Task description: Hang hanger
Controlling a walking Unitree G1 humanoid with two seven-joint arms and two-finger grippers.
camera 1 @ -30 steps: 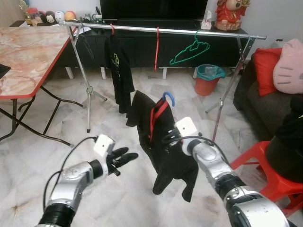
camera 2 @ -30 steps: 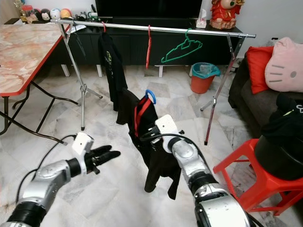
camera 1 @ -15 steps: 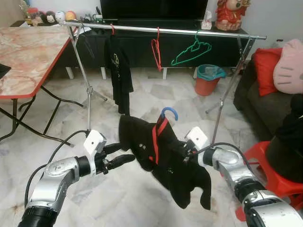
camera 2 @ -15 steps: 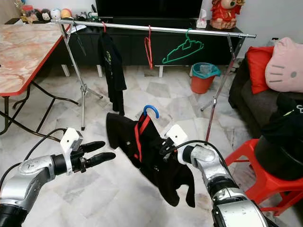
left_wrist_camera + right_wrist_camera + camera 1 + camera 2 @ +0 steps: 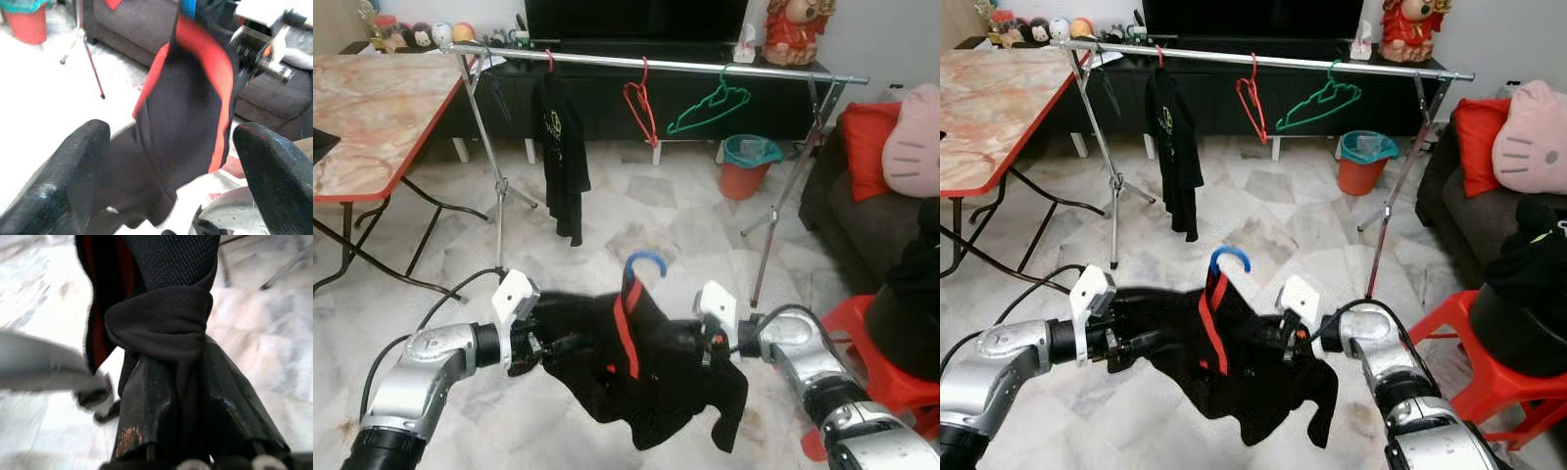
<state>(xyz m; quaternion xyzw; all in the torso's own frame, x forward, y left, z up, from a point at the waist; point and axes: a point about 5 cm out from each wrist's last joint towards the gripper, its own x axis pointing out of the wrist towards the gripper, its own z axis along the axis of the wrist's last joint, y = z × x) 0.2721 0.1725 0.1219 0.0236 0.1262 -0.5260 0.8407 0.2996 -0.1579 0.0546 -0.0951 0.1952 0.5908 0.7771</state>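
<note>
One of two grippers holds a black shirt (image 5: 646,377) stretched low over the floor: left gripper (image 5: 540,348) at nine o'clock with fingers spread around the cloth, right gripper (image 5: 697,341) at three o'clock clamped on bunched fabric. Its blue-hooked hanger (image 5: 644,264) stands at twelve o'clock, well short of the rail (image 5: 705,66).

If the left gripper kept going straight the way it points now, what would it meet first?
Most likely the black shirt with red trim: it hangs right between the open fingers of the left gripper. Beyond it sits the right gripper, though depth is hard to judge.
</note>
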